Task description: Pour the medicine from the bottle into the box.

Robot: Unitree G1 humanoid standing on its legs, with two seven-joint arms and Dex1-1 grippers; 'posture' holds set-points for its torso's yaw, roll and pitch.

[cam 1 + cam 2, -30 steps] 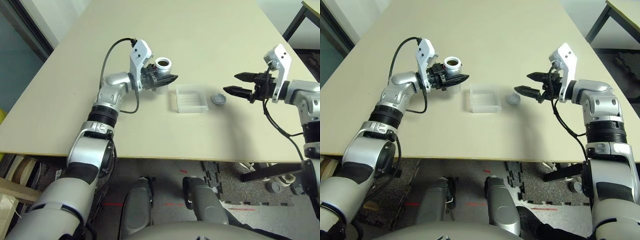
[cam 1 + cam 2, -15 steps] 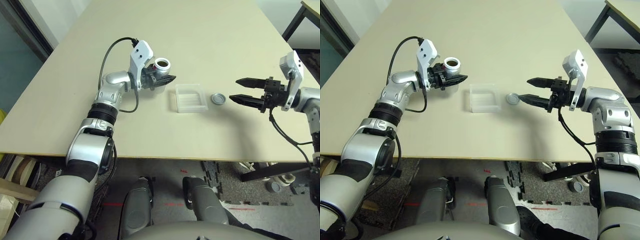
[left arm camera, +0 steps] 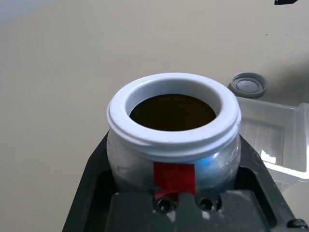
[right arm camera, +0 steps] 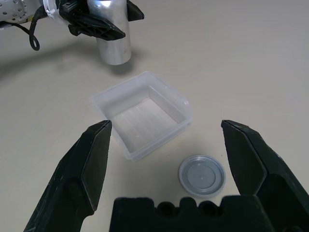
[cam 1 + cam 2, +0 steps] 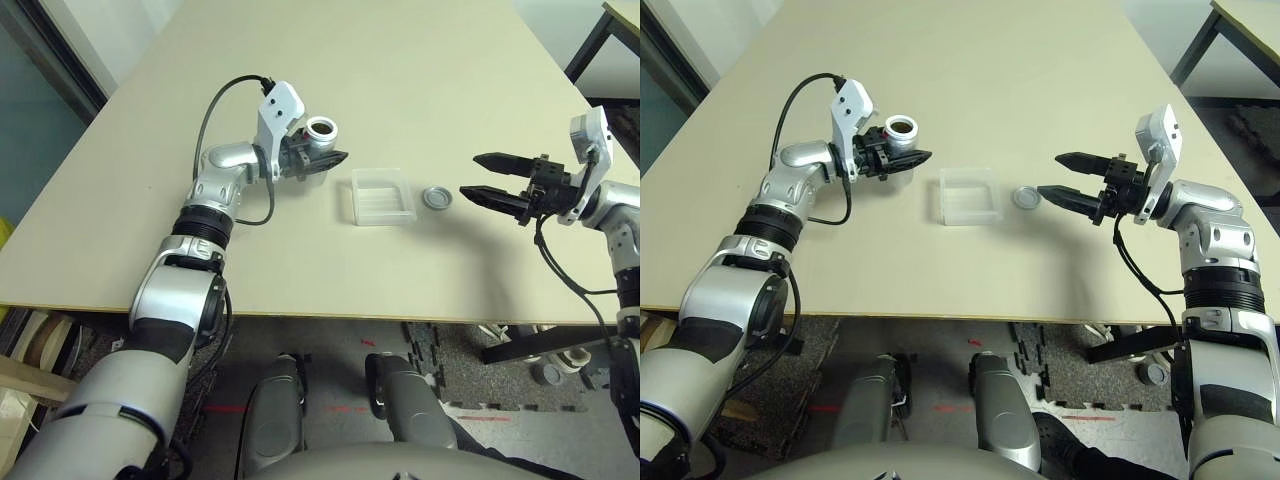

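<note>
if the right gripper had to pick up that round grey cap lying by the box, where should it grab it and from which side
Probably by its thin rim, coming straight down from above. The cap lies flat on the table, too low for a level side approach. The box sits close on one side, so set the fingers across the cap along the box's edge. The right gripper is open and empty.

- A wide, pale beige counter (image 5: 420, 60) with a smooth matte top under even, soft light.
- Past the counter's left edge, a dark grey-blue wall panel (image 5: 25, 130) with a lighter strip beside it.
- At the far right corner, part of a second table (image 5: 618, 20) on dark legs.
- Below the counter's front edge, a grey floor (image 5: 330, 385) with red tape marks and dark interlocking mats (image 5: 440, 350).
</note>
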